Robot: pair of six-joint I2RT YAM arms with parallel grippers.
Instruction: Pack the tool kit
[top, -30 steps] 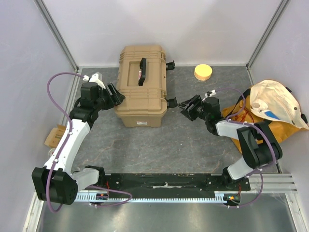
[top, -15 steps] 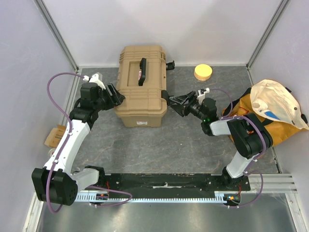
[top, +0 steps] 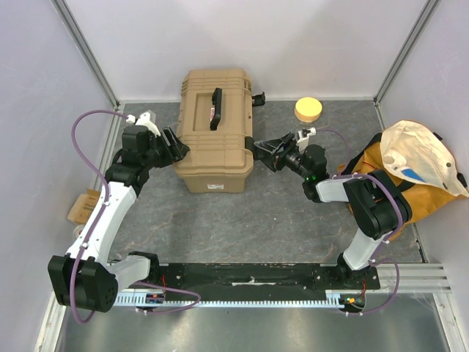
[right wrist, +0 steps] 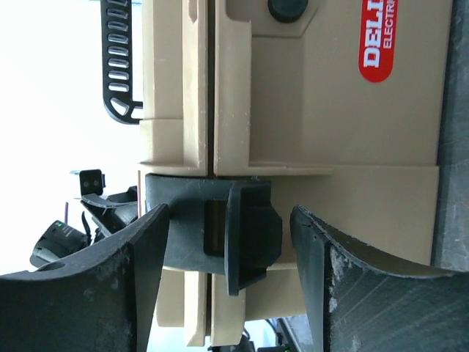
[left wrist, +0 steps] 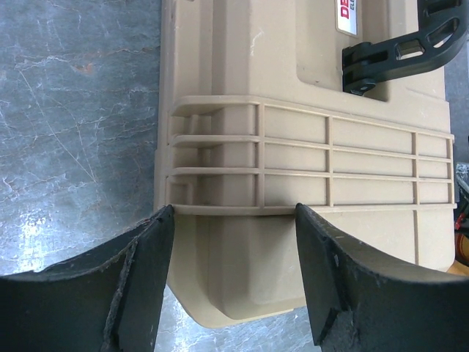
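The toolbox (top: pixel 216 132) lies shut. On its left side the left gripper (top: pixel 174 144) stands wide-jawed against the ribbed wall (left wrist: pixel 308 169), gripping nothing, and is probably best used as a brace. On the toolbox's right side the right gripper (top: pixel 265 152), jaws also wide, straddles the near latch (right wrist: pixel 245 235). A square push should snap the latch flat.

In the left wrist view the toolbox (left wrist: pixel 293 147) runs off the frame at 12 and 3 o'clock. Its handle (left wrist: pixel 399 48) is cut at 2 o'clock, and its label (left wrist: pixel 374 15) shows only partial letters. From above, the near latch (right wrist: pixel 245 235) blends into the right gripper (top: pixel 262 154).
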